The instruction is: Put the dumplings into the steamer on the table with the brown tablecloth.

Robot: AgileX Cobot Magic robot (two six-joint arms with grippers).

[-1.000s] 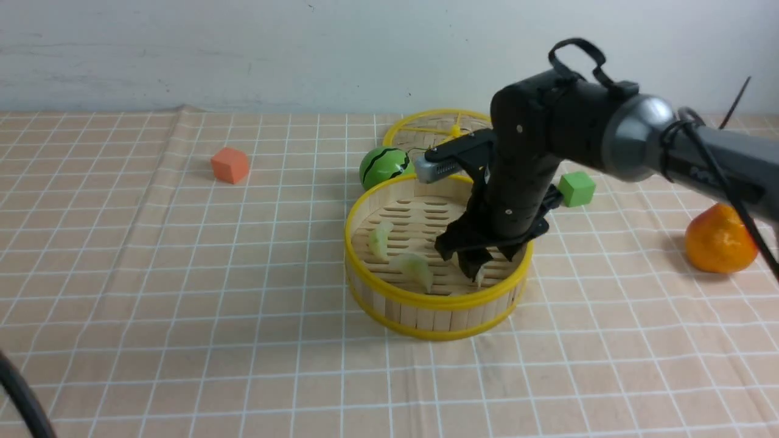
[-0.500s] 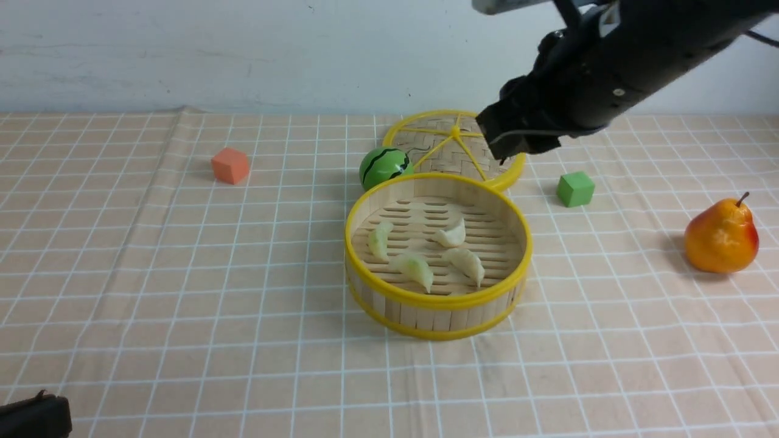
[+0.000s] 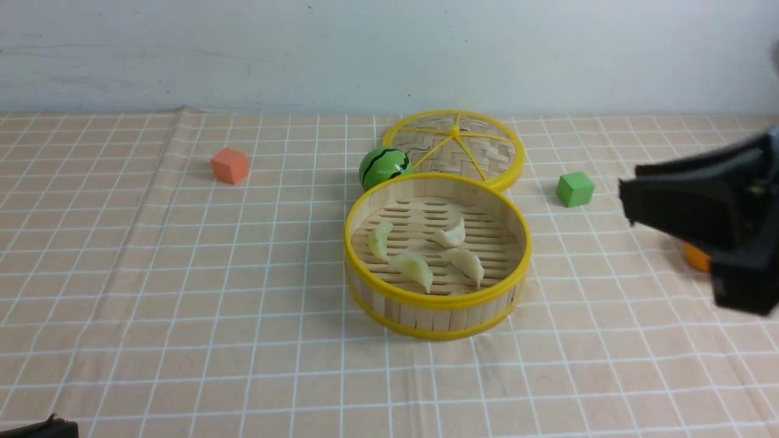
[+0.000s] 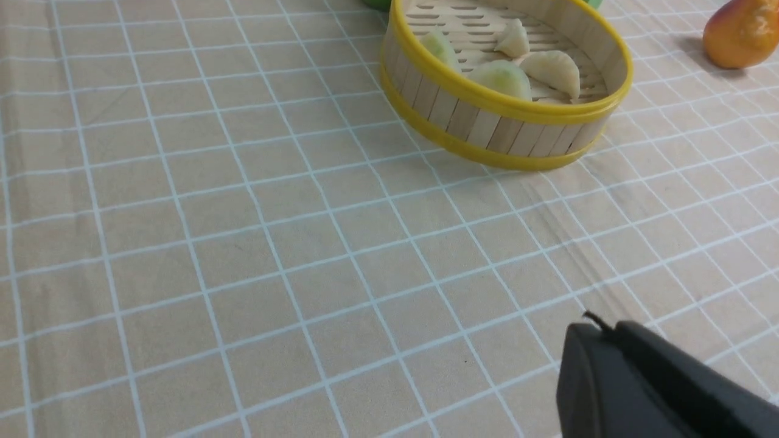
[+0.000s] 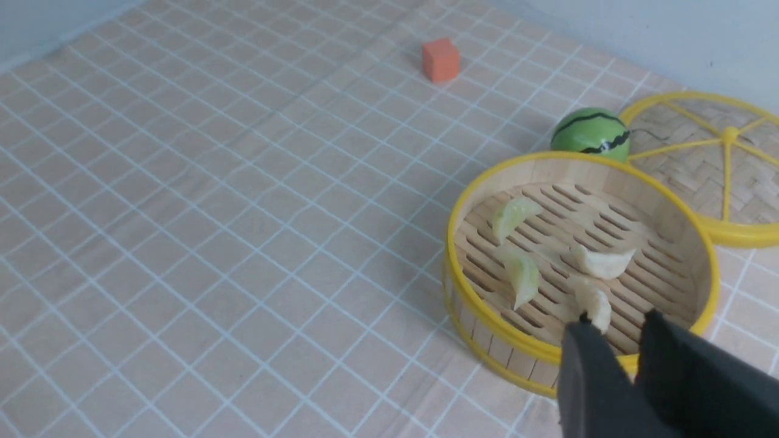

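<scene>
The whole table (image 3: 608,389) is under the brown tablecloth (image 3: 182,274), and the steamer (image 3: 437,300) sits around the middle of it with its top open. Its woven lid (image 3: 481,152) lies flat just behind it. The steamer is bamboo strips with plastic rims, so I'd guess it's light and fairly stiff. A knock on the rim would probably slide it on the cloth rather than tip it.

All four dumplings (image 3: 415,269) are lying on the slatted floor inside, spread apart from each other. I can't spot any on the cloth, so the job looks done to me. If one needed re-picking: they look small, light, a bit glossy and probably rubbery. I'd pinch across the fat belly, not the thin pleated edge, and go easy, since a crescent like that will likely squirt out of hard jaws.

Pincers: the right gripper (image 5: 618,340) is off to the steamer's right, clear of the rim. Its jaws are only a little apart with nothing between them, and you can see the basket through the gap. The left gripper (image 4: 593,340) is down at the near left, well apart from the steamer, closed up and empty.
</scene>
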